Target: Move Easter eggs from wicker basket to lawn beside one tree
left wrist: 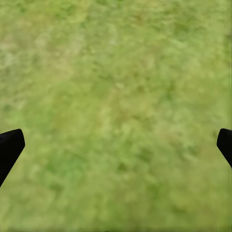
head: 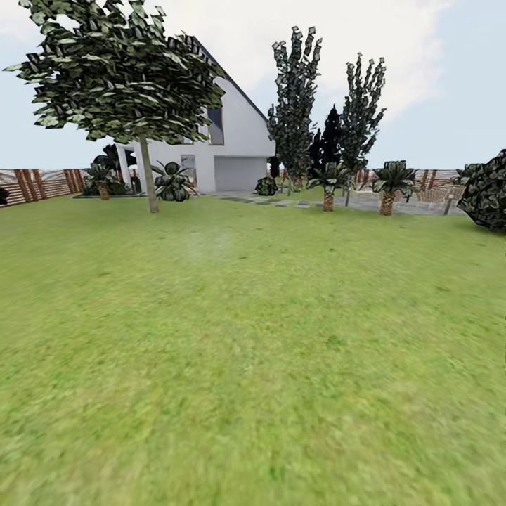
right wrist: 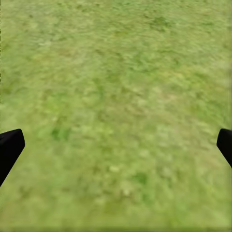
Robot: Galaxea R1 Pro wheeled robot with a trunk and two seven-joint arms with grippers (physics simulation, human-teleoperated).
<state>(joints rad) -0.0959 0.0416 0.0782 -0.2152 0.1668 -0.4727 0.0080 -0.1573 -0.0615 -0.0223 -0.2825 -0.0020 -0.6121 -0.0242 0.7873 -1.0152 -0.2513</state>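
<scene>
We are facing open lawn (head: 253,351), a tree (head: 147,176) standing upper left. Left gripper (left wrist: 116,145) and right gripper (right wrist: 116,145) are hanging wide apart, empty; everything seemingly remains.

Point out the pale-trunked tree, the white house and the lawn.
tree (head: 147,179): head view, on its straight pale trunk, below the leaves.
white house (head: 242,133): head view, on the white wall above the garage door.
lawn (head: 253,337): head view, on open green grass in the middle.
</scene>
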